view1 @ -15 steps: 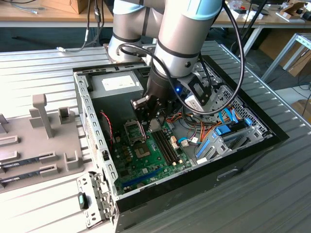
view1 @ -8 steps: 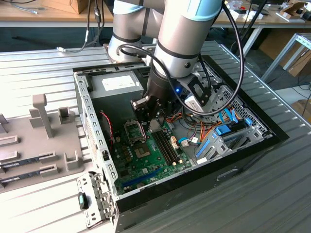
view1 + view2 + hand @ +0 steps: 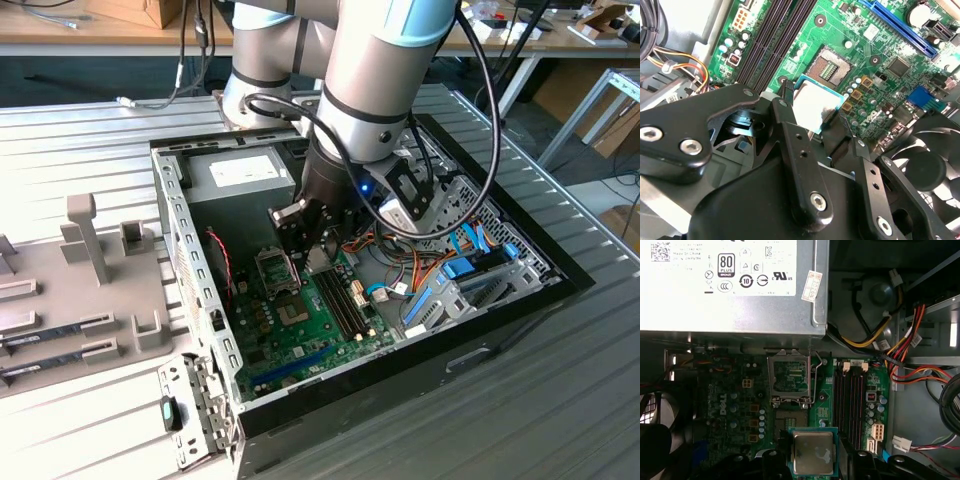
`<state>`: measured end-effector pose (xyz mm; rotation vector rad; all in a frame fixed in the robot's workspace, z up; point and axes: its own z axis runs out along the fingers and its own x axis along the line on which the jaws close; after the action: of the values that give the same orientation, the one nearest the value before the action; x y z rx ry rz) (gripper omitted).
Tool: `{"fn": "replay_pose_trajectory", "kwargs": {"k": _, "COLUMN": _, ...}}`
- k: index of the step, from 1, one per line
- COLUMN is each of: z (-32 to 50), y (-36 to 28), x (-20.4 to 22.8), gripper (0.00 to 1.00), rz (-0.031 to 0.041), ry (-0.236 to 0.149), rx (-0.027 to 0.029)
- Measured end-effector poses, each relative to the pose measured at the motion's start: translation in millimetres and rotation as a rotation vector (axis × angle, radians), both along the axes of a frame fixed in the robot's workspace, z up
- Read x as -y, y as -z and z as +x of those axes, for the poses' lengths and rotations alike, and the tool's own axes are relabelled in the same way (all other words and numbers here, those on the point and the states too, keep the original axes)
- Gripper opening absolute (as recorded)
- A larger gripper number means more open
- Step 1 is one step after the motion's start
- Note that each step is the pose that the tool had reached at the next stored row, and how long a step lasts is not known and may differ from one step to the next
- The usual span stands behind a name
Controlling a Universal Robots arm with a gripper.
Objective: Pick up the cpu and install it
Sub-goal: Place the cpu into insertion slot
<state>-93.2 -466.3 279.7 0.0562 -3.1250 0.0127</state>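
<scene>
- cpu (image 3: 813, 452) is clamped by its two opposite edges in the pincer (image 3: 306, 256), silvery top up and a thin green rim showing around it.
- In the second wrist view the cpu (image 3: 816, 104) sits tilted between the black fingers (image 3: 786, 95), held clear of the green motherboard (image 3: 875, 45) beneath it.
- The pincer is clenched on the chip, one finger on each side.
- In the exterior view the arm reaches down into the open computer case (image 3: 520, 300), with the pincer low over the motherboard (image 3: 300, 335), just beside the socket (image 3: 275, 268).
- In the first wrist view the socket (image 3: 790, 377) stands open with its metal frame swung up, and no chip is seated in it.
- The socket's dark square contact bed lies between the held cpu and the raised frame.
- The power-supply box (image 3: 730, 285) lies beyond the socket, along the board's edge.
- The black memory slots (image 3: 850, 395) run alongside the socket.
- Red, yellow and orange cables (image 3: 910, 340) trail past the slots.
- A black fan (image 3: 925, 167) sits at the board's edge.
- The case rests on a ribbed metal bench (image 3: 90, 125).
- A grey fixture tray (image 3: 90, 290) lies on the bench to the exterior view's left of the case.
</scene>
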Motion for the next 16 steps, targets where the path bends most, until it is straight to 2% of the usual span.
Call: {"fn": "replay_pose_trajectory", "kwargs": {"k": 16, "z": 0.0, "y": 5.2, "x": 0.0, "gripper": 0.47, "rz": 0.0000, "ry": 0.000, "rx": 0.0000}}
